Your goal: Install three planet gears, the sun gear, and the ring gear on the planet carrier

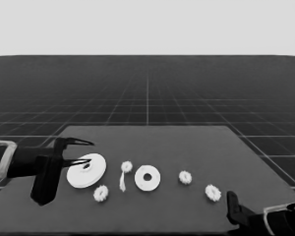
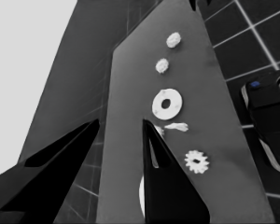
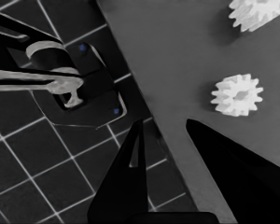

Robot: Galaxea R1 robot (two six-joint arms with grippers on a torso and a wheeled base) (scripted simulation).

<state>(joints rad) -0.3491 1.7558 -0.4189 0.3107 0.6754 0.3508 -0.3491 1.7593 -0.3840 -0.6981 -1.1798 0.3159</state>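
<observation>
On the dark table [image 1: 196, 147], four gears [image 1: 185, 177] lie loose, only the right arm parked.

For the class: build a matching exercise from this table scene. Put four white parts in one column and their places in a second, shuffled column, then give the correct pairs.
Column A
1. larger round part
2. smaller round part
3. thin white piece
4. gear nearest the right gripper

Column B
a. at the table's middle, with an open hole
b. farthest toward the table's right end
c. under the open left gripper, at the table's left end
d. between the two round parts, just below a gear

Pairs: 1-c, 2-a, 3-d, 4-b

The right gripper waits at the lower right corner.
</observation>
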